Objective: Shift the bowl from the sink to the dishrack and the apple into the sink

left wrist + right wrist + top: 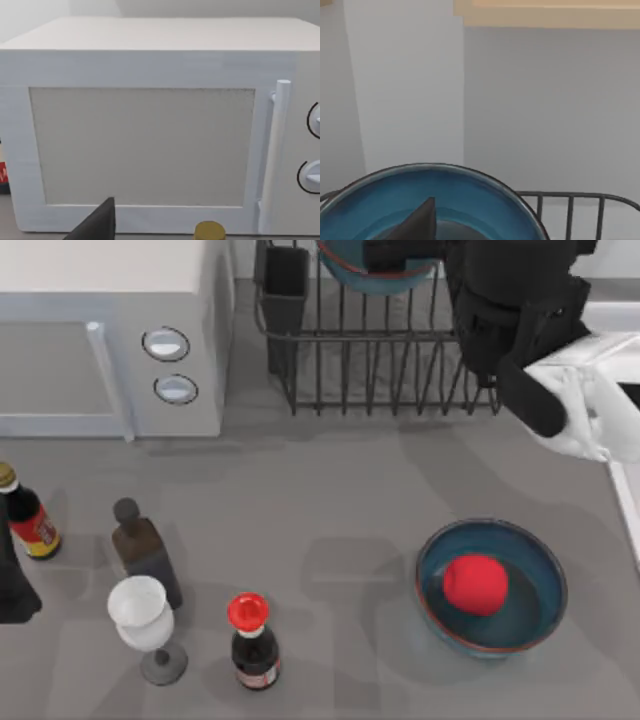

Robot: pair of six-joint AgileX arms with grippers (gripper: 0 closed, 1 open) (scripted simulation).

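A teal-blue bowl [385, 282] with a reddish rim sits in the black wire dishrack [380, 370] at the back, partly hidden under my right arm [510, 320]. In the right wrist view the same bowl [470, 200] lies just below my right gripper [420, 222], whose dark tip reaches inside its rim. The red apple [475, 584] rests in a second, identical bowl [530, 615] on the counter at the front right. The sink's pale rim [628, 510] runs along the right edge. My left gripper [12, 585] is parked at the far left.
A white microwave [100, 340] fills the back left. At the front left stand a soy sauce bottle [30, 520], a dark bottle [145, 550], a white wine glass [145, 620] and a red-capped bottle [252, 640]. The rack's cutlery cup [285, 285] is at its left corner.
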